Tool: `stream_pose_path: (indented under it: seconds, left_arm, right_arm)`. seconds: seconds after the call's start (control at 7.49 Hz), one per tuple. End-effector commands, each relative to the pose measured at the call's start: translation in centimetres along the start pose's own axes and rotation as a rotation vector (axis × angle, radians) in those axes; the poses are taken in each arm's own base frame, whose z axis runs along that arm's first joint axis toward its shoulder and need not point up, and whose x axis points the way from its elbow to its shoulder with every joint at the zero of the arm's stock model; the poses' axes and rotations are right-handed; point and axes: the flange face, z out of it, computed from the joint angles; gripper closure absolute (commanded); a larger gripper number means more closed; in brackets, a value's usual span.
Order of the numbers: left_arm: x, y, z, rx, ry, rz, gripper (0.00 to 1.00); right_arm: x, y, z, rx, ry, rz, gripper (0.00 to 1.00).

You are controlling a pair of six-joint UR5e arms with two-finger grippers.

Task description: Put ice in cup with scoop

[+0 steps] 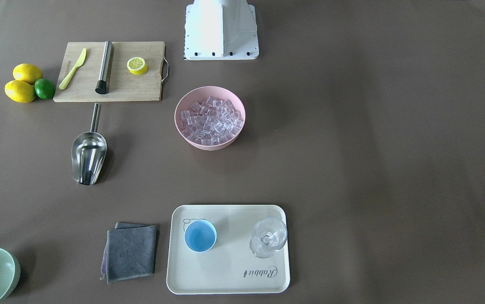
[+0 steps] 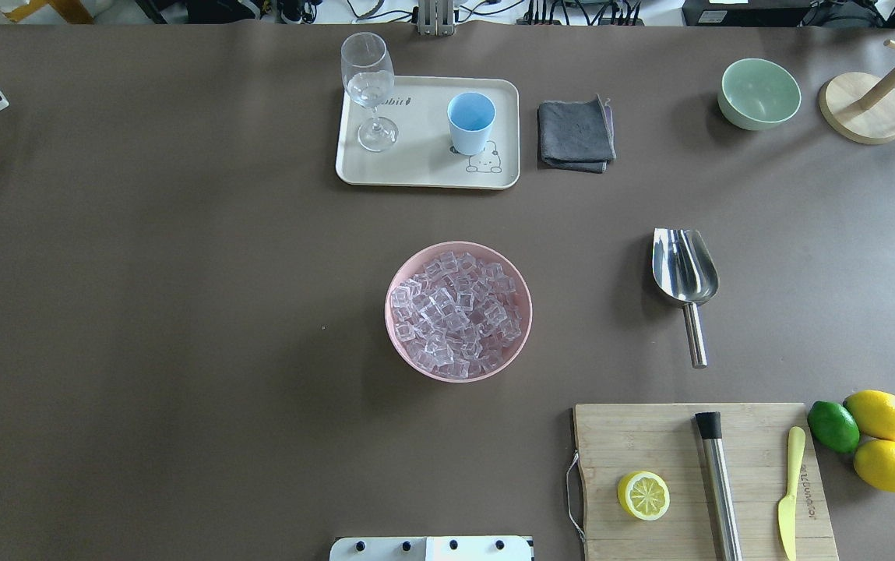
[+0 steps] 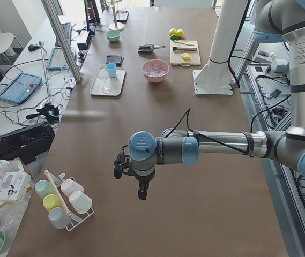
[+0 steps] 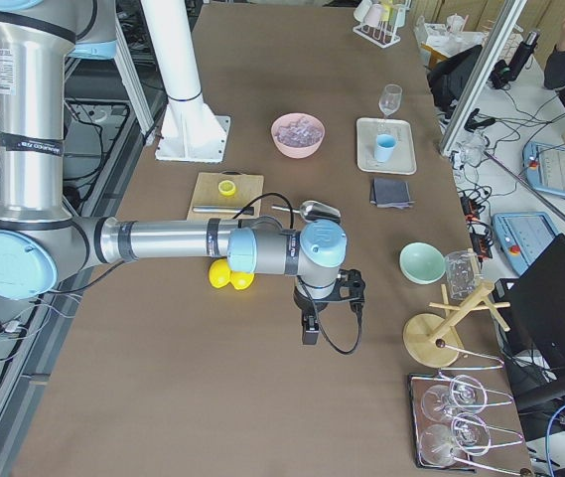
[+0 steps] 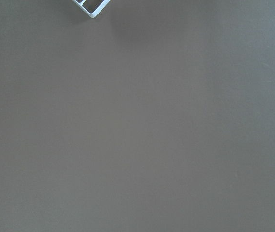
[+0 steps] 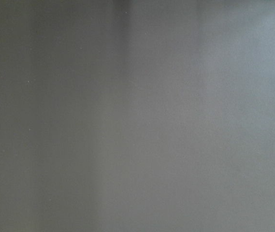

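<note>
The ice point(image 2: 456, 312) fills a pink bowl point(image 2: 389, 312) at the table's middle. The light-blue cup point(image 2: 470, 121) stands upright on a cream tray point(image 2: 424, 167) at the far side; it looks empty in the front view point(image 1: 200, 236). The steel scoop point(image 2: 684, 269) lies flat on the table to the right of the bowl, handle toward the robot. My left gripper point(image 3: 141, 190) shows only in the exterior left view, over bare table far from all of these. My right gripper point(image 4: 309, 333) shows only in the exterior right view, beyond the lemons. I cannot tell whether either is open or shut.
A clear stemmed glass point(image 2: 369, 86) shares the tray. A grey cloth point(image 2: 576, 134) and pale green bowl point(image 2: 759, 93) lie right of it. A cutting board point(image 2: 696, 475) holds a lemon half, steel cylinder and yellow knife; lemons and a lime point(image 2: 833, 425) sit beside it.
</note>
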Motion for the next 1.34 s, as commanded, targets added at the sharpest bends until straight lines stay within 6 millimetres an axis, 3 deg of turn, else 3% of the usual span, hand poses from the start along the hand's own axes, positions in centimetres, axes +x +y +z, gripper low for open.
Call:
stream_pose_path:
  seconds: [0.0, 0.4, 0.67, 0.93, 1.2]
  left_arm:
    - [0.4, 0.1, -0.6, 0.013, -0.002, 0.007, 0.01]
    - [0.9, 0.0, -1.0, 0.019, 0.003, 0.013, 0.01]
    - [2.0, -0.5, -1.6, 0.031, 0.004, 0.038, 0.01]
    - [4.2, -1.4, -1.2, 0.036, 0.077, 0.081, 0.01]
    - [8.4, -4.7, -1.3, 0.037, 0.110, 0.149, 0.01]
  right_arm:
    - [-0.3, -0.4, -0.4, 0.009, 0.005, -0.006, 0.00]
    - [-1.1, -1.0, -1.4, 0.030, 0.003, -0.024, 0.00]
    - [-3.2, -1.1, -3.4, 0.071, -0.005, -0.028, 0.01]
    - [-10.0, -1.8, -3.1, 0.061, -0.017, 0.010, 0.01]
    - [-19.4, -1.9, -2.5, 0.038, -0.051, 0.058, 0.01]
